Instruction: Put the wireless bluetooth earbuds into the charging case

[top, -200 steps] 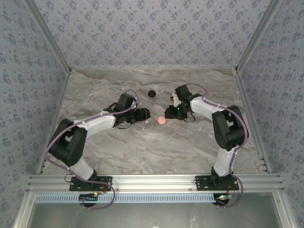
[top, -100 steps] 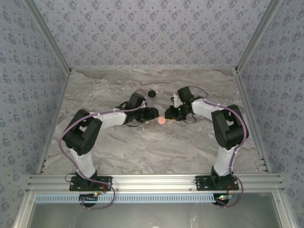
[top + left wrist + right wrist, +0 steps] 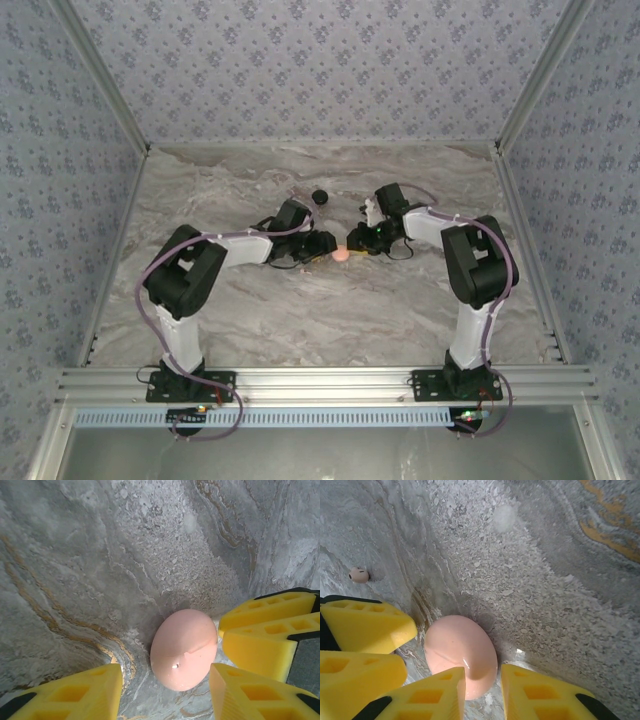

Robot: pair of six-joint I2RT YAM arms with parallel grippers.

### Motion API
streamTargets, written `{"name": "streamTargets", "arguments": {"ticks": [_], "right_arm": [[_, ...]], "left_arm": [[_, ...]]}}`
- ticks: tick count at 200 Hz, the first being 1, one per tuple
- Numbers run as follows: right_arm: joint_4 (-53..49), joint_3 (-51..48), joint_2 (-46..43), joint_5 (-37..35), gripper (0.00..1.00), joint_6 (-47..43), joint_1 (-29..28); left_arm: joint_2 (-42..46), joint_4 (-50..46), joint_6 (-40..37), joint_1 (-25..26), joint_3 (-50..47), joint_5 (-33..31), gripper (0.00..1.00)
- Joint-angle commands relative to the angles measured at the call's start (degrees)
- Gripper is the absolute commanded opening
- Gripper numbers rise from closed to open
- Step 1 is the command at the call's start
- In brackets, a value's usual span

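The pink charging case (image 3: 183, 650) is lying closed on the table (image 3: 75, 555), the left gripper (image 3: 165, 682) straddling it half-open, the right gripper (image 3: 483, 692) narrow at its end (grip indeterminate); squeeze across its centre, since the rounded shell is prone to slipping.

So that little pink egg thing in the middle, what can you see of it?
The pink case is egg-shaped, smooth and glossy like plastic, with a fine seam and tiny notch; it looks closed. It lies in the middle of the grey marble table. The left gripper straddles it with yellow fingers, and the right gripper's are narrow at its end, very close; contact is unclear.
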State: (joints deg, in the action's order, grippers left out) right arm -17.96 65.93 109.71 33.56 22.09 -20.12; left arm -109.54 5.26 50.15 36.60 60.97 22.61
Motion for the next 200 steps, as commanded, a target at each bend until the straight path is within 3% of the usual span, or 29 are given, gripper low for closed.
{"name": "streamTargets", "arguments": {"ticks": [1,200], "right_arm": [[0.08,1.44,1.32,2.16,0.26,0.64,0.28],[2.97,-0.79,2.39,3.68,0.20,2.94,0.52]], "left_arm": [[-1.00,1.07,0.56,0.51,1.78,1.55,0.48],[-4.72,9.51,6.93,1.09,0.47,5.60,0.40]]}}
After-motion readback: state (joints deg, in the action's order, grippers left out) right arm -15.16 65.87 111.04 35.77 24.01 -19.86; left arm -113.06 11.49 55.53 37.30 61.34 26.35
